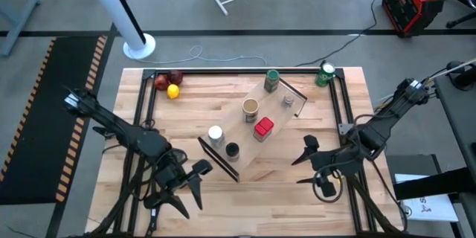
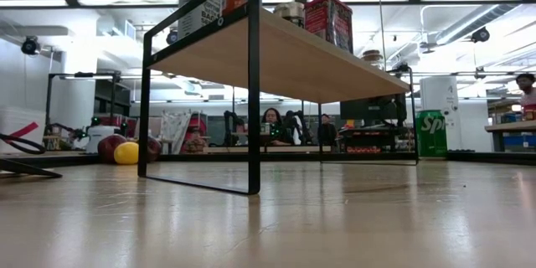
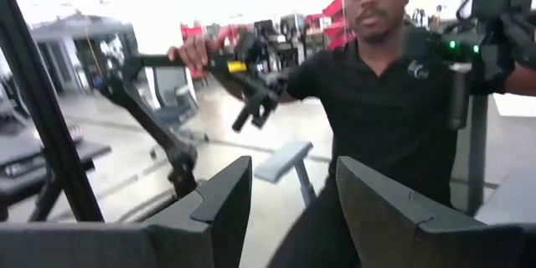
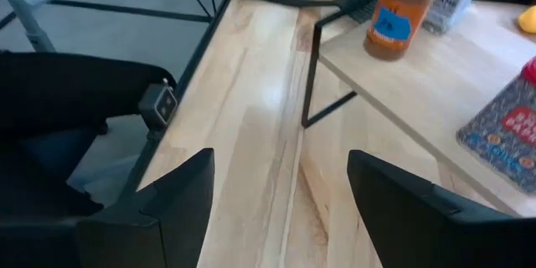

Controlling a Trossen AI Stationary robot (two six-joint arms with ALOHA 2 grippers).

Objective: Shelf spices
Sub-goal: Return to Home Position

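Observation:
The shelf (image 1: 256, 123), a slanted light-wood rack with black end bars, stands across the middle of the table. All six spice jars stand on its top: white top (image 1: 216, 134), black top (image 1: 232, 149), tan top (image 1: 251, 107), red square top (image 1: 263, 127), green top (image 1: 272, 81) and silvery top (image 1: 288, 100). My left gripper (image 1: 195, 186) is open and empty near the table's front edge, left of the shelf. My right gripper (image 1: 301, 162) is open and empty to the right of the shelf's near end. The right wrist view shows the black-topped jar (image 4: 394, 17) and the red-topped jar (image 4: 511, 126) on the shelf (image 4: 419, 92).
A green can with a white top (image 1: 325, 74) stands at the far right corner. Red and yellow fruit (image 1: 168, 85) lie at the far left. A black frame (image 1: 223, 72) runs round the tabletop. A person (image 3: 377, 92) shows beyond the table in the left wrist view.

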